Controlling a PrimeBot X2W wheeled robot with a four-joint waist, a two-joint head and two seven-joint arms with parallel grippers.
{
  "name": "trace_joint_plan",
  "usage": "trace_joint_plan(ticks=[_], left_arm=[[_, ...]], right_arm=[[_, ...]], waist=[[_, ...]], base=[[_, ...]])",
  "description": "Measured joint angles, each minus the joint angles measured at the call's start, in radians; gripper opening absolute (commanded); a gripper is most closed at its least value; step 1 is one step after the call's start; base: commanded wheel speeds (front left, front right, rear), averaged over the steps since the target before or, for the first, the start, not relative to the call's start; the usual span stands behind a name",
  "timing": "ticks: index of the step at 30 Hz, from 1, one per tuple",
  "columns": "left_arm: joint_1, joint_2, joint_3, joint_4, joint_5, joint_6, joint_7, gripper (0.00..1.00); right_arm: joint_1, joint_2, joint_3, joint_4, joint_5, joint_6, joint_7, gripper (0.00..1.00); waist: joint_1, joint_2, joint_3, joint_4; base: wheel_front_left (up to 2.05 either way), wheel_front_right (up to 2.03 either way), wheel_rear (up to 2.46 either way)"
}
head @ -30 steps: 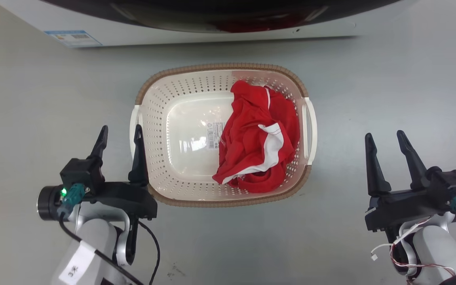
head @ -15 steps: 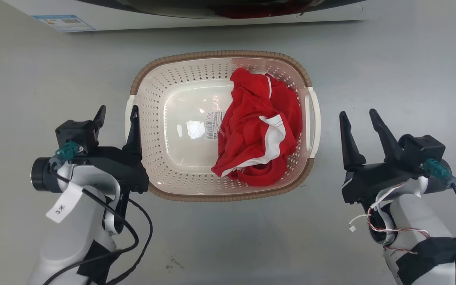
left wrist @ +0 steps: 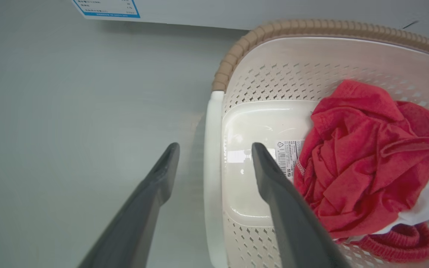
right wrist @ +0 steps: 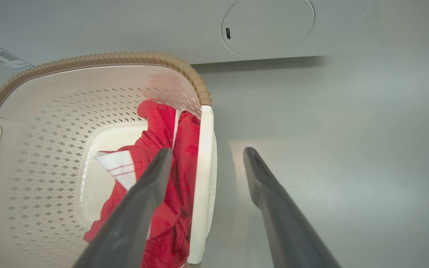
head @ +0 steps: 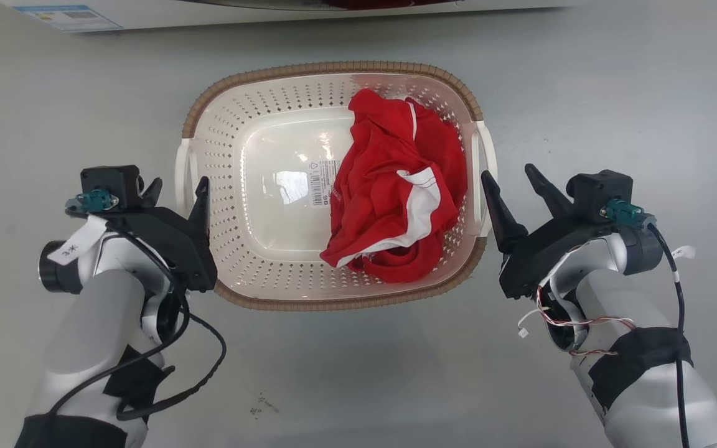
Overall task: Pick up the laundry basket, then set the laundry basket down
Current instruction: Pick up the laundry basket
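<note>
The laundry basket (head: 327, 66) is cream-white with perforated walls and a brown rim, and it stands on the grey floor in front of me. A crumpled red and white garment (head: 396, 193) lies in its right half. My left gripper (head: 178, 185) is open and straddles the left white handle (left wrist: 213, 167), one finger inside the basket and one outside. My right gripper (head: 508, 173) is open too, straddling the right handle (right wrist: 203, 167) in the same way. Neither handle is pinched. In the wrist views, my left gripper (left wrist: 215, 147) and right gripper (right wrist: 207, 150) show a clear gap on both sides of the handles.
A white appliance (head: 333, 11) with a blue label (head: 66, 15) stands just beyond the basket's far rim. Its round panel (right wrist: 268, 26) shows in the right wrist view. Bare grey floor (head: 613, 93) lies on both sides of the basket.
Both grippers have moved inward; the right one has come from well to the right until it straddles the right handle. The whole picture has shifted, so the camera has moved.
</note>
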Motion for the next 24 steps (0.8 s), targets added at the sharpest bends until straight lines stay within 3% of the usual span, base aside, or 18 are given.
trace_joint_plan(ticks=[15, 16, 17, 24], left_arm=[[-0.109, 0.016, 0.026, 0.138, -0.042, -0.027, 0.086, 1.0], [-0.116, 0.015, 0.027, 0.143, -0.044, -0.031, 0.087, 0.56], [-0.123, 0.013, 0.027, 0.149, -0.048, -0.035, 0.09, 0.0], [-0.149, -0.018, 0.025, 0.184, -0.054, -0.052, 0.084, 0.0]], right_arm=[[-0.108, 0.012, 0.047, 0.147, 0.032, 0.036, 0.07, 1.0], [-0.113, 0.012, 0.049, 0.153, 0.036, 0.04, 0.07, 0.32], [-0.119, 0.012, 0.053, 0.159, 0.04, 0.045, 0.072, 0.0], [-0.141, 0.037, 0.059, 0.203, 0.063, 0.053, 0.067, 0.0]], waist=[[0.0, -0.0002, 0.1, -0.016], [0.0, -0.0001, 0.107, -0.016], [0.0, -0.0002, 0.113, -0.016], [-0.0002, -0.0004, 0.126, -0.014]], base=[[0.0, 0.0, 0.0], [0.0, 0.0, 0.0], [0.0, 0.0, 0.0], [0.0, 0.0, 0.0]])
